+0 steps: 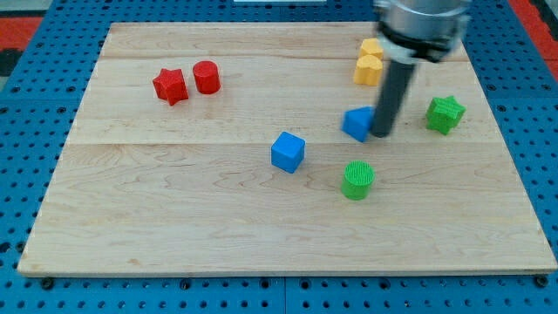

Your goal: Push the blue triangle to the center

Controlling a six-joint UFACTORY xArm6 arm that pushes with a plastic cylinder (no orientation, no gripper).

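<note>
**Tip on blue triangle, push toward centre under way**

My tip [382, 133] sits at the view's right side of the blue triangle [357, 123], touching or as good as touching it. No hand on this rig, just the rod, so nothing to open or close. Triangle lies right of the surface's [131, 218] middle and a bit toward the view's top.

Step in hand, by my read: the push itself. Contact side is right for driving the block to the view's left. Next move prob calls for a push left and slightly toward the view's bottom, w/ the tip kept behind the block's middle so it doesn't spin off.

Room: blue cube [287, 151] sits near the centre, just left of and below the triangle's line; likely to get bumped if the push runs low. Green cylinder [357, 180] is below, apart. Green star [445, 113] and yellow blocks [369, 61] are behind the tip, out of the way. Red star [171, 85] and red cylinder [206, 77] are well apart at upper left. Surface edges are far off.
</note>
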